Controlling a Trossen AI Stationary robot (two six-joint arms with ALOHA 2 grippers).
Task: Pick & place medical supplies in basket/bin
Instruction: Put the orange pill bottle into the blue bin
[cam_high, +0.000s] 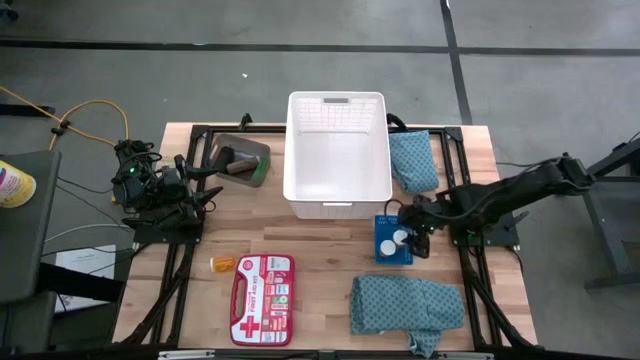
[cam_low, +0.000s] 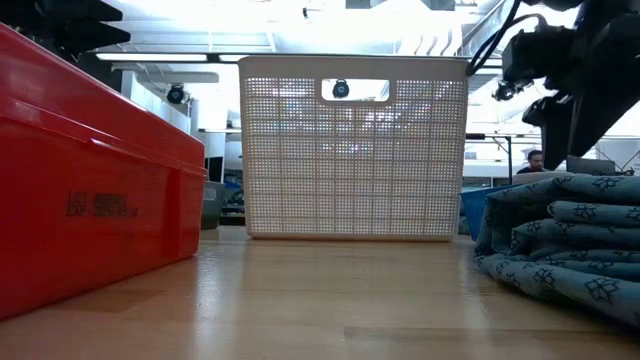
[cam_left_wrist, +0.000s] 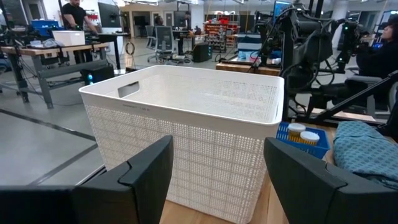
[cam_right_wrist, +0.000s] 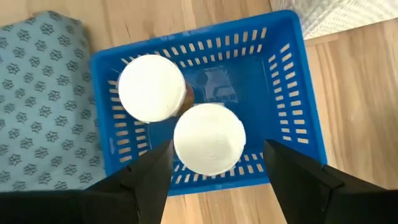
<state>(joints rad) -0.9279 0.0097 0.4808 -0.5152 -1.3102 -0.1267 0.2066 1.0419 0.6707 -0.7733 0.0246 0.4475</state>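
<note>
Your right gripper (cam_right_wrist: 211, 165), jaws spread, hangs over the small white round caps (cam_right_wrist: 208, 138) in the flat blue slotted plastic tray (cam_right_wrist: 292, 93); light, rigid, slippery, so pinch across the rim.

The basket (cam_high: 337, 195) stands mid-table (cam_high: 320, 280) with its top open and a bare floor inside. Bare wood lies in front of it, between the red kit (cam_high: 262, 286) and the front cloth (cam_high: 405, 303). The blue tray (cam_high: 383, 250), two white caps (cam_right_wrist: 209, 138) inside, is hemmed by basket and cloth.
</note>
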